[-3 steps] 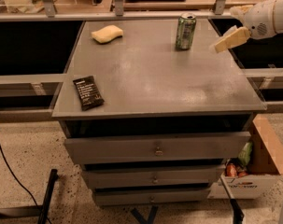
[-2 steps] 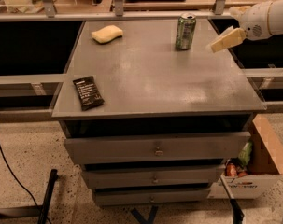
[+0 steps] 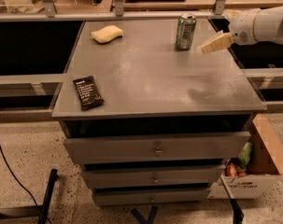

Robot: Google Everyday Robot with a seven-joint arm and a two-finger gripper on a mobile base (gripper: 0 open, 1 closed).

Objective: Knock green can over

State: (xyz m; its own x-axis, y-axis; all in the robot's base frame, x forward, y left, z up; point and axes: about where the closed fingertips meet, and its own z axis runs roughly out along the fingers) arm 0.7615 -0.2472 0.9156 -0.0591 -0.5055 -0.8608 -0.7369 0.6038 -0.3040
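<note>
The green can (image 3: pixel 185 31) stands upright near the back right of the grey cabinet top (image 3: pixel 155 78). It is green metal with pale markings and a silver top rim. My gripper (image 3: pixel 215 43) reaches in from the right on a white arm (image 3: pixel 265 26). Its pale fingertips (image 3: pixel 211 45) point left and sit just right of the can, a small gap away, at about the can's lower half.
A yellow sponge (image 3: pixel 107 33) lies at the back left of the top. A flat black snack wrapper (image 3: pixel 88 92) lies near the front left edge. Drawers (image 3: pixel 155 148) are below. A cardboard box (image 3: pixel 253 171) with items stands on the floor at the right.
My gripper has moved a little left toward the can. The can, sponge and wrapper have not moved.
</note>
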